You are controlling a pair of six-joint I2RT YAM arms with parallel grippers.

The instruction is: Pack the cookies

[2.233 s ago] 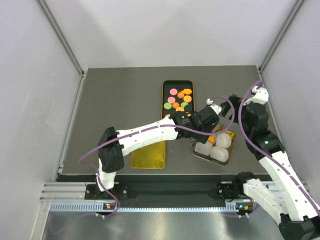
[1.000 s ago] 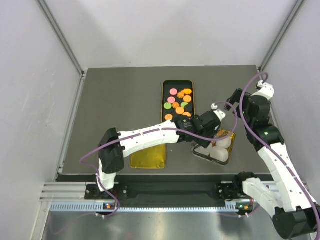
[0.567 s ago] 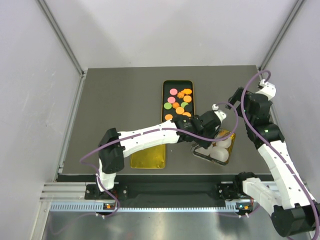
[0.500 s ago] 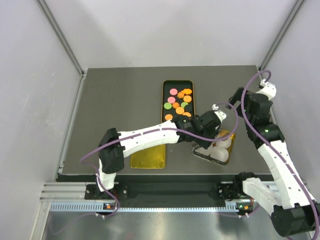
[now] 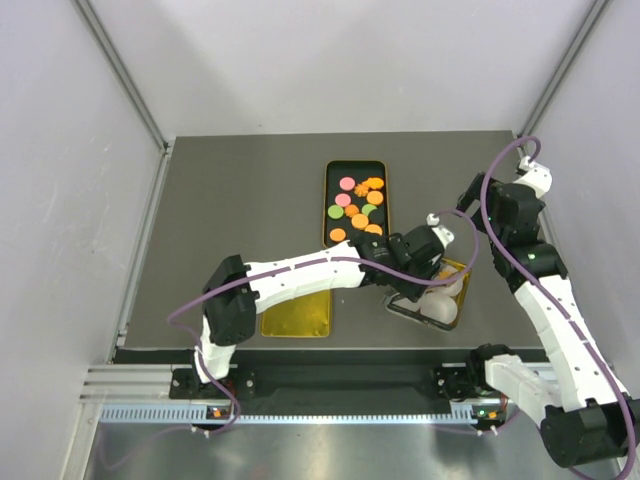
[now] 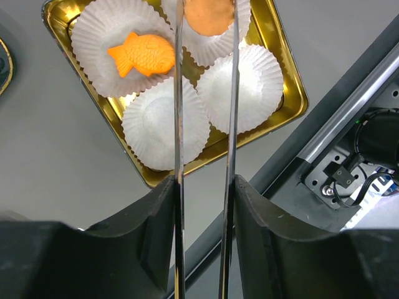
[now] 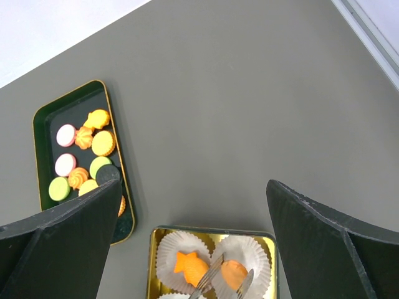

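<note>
The cookies [image 5: 357, 203] lie in a dark tray [image 5: 328, 200] at the table's middle; they also show in the right wrist view [image 7: 84, 156]. My left gripper [image 5: 434, 262] carries two long thin metal blades [image 6: 178, 93], opening around a round orange cookie [image 6: 209, 18] inside a white paper cup [image 6: 252, 87] of the gold tin [image 6: 293, 93]. A fish-shaped orange cookie [image 6: 142, 55] lies in the neighbouring cup. My right gripper [image 5: 478, 195] is open and empty, high above the table behind the tin [image 7: 151, 261].
A gold lid [image 5: 297, 312] lies near the front edge, left of the tin. Two other cups [image 6: 163, 124] in the tin hold nothing. The left arm stretches across the table's front half. Walls stand close on both sides.
My left gripper has moved only a little over the tin and slightly down. My right arm has drawn back and to the right.
</note>
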